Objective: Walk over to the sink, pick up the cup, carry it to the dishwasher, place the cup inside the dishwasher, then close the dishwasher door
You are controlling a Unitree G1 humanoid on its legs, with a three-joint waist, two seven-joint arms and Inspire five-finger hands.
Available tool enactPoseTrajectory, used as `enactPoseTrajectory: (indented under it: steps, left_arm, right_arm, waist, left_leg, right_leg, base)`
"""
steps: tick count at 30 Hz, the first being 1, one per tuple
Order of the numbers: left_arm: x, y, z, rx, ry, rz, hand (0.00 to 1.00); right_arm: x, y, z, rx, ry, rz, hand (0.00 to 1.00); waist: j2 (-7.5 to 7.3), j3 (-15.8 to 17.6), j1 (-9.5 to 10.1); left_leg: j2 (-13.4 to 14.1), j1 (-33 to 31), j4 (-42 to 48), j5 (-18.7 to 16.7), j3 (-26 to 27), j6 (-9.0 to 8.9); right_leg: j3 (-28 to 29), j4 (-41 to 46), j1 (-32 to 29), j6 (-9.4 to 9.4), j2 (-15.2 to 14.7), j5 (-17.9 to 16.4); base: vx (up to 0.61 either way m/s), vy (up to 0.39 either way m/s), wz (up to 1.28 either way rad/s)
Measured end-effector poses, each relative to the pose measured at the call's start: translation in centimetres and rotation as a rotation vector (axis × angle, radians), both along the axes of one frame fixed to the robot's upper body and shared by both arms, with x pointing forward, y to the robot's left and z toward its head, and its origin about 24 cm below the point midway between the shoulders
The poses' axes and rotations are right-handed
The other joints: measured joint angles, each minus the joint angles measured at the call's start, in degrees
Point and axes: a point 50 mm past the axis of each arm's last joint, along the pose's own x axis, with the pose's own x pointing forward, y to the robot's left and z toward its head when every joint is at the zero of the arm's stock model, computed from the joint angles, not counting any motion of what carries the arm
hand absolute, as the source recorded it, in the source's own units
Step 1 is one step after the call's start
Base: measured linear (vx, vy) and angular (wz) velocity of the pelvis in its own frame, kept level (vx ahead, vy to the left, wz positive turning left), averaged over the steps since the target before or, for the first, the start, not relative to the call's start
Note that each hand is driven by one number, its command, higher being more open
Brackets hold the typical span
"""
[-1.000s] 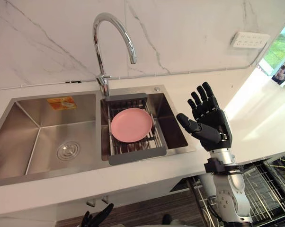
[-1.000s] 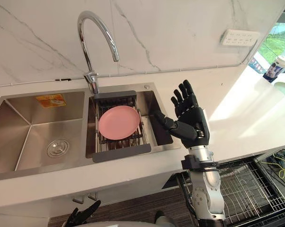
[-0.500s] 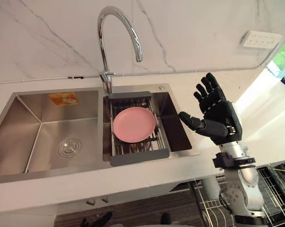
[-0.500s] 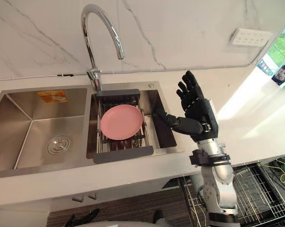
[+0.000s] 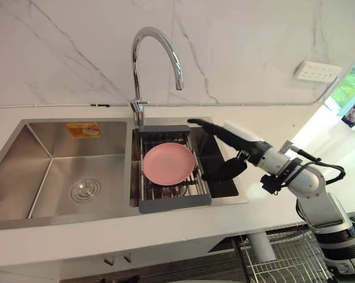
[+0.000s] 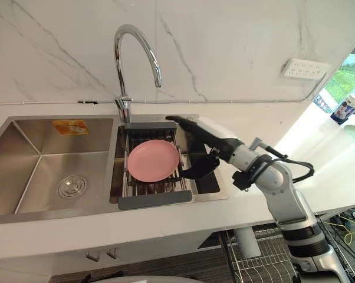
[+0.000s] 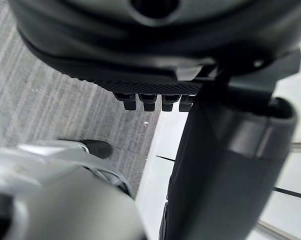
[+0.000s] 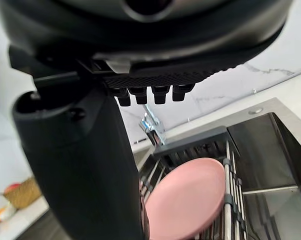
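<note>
You've got a white counter (image 5: 166, 227) with a steel double sink (image 5: 30, 153) set in. Grey rack (image 5: 174, 203) spans the right basin, pink plate (image 5: 168, 163) on it. Cup (image 6: 347, 107) stands far right.

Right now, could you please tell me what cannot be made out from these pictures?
- Floor of the right basin, eye views: hidden under the drain rack and pink plate.
- That basin's far corner: behind the right hand.
- dishwasher rack: cut off by the bottom edge.
- small container on the far counter: too small to identify, and cut by the left eye view's edge.
</note>
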Motion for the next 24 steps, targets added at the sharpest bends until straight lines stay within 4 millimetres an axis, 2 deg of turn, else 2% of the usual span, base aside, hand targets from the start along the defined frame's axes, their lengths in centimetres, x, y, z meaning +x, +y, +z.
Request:
enactPoseTrajectory:
  steps: [7,11,14,24]
  left_arm:
    - [-0.3,0.3,0.0,-0.001,0.027,0.002,1.00]
    - [-0.2,0.4,0.0,-0.002,0.026,0.001,1.00]
    - [-0.1,0.4,0.0,-0.003,0.024,0.000,1.00]
    - [0.1,0.6,0.1,0.000,0.017,-0.005,1.00]
  right_arm:
    - [1.5,0.9,-1.8,-0.252,0.054,0.035,1.00]
    - [2.2,0.6,-3.3,-0.336,0.085,0.011,1.00]
    - [2.8,0.5,-3.7,-0.357,0.095,-0.004,1.00]
    - [4.6,0.1,-3.4,-0.343,0.048,-0.072,1.00]
  waist:
    - [-0.06,-0.46,0.28]
    - [-0.09,-1.44,1.11]
    - [-0.10,-1.56,1.39]
    - [-0.09,-1.61,3.26]
  left_leg:
    - [-0.08,-0.09,-2.02,1.81,-0.93,0.28]
    - [-0.06,-0.10,-3.14,2.68,-1.27,0.18]
    - [-0.06,-0.05,-3.38,2.93,-1.40,0.17]
    - [-0.06,-0.42,-3.73,3.43,-2.28,0.19]
  right_leg:
    - [-1.09,-0.09,-0.39,-0.62,0.28,0.11]
    - [-1.50,-0.13,-0.68,-0.80,0.47,0.15]
    - [-1.68,-0.16,-0.68,-0.84,0.51,0.17]
    - [-2.68,-0.39,-0.69,-0.95,0.52,0.25]
  base:
    - [-0.07,-0.015,0.07]
    - [-0.03,-0.010,0.04]
    - [-0.03,0.001,0.02]
    - [-0.02,0.005,0.05]
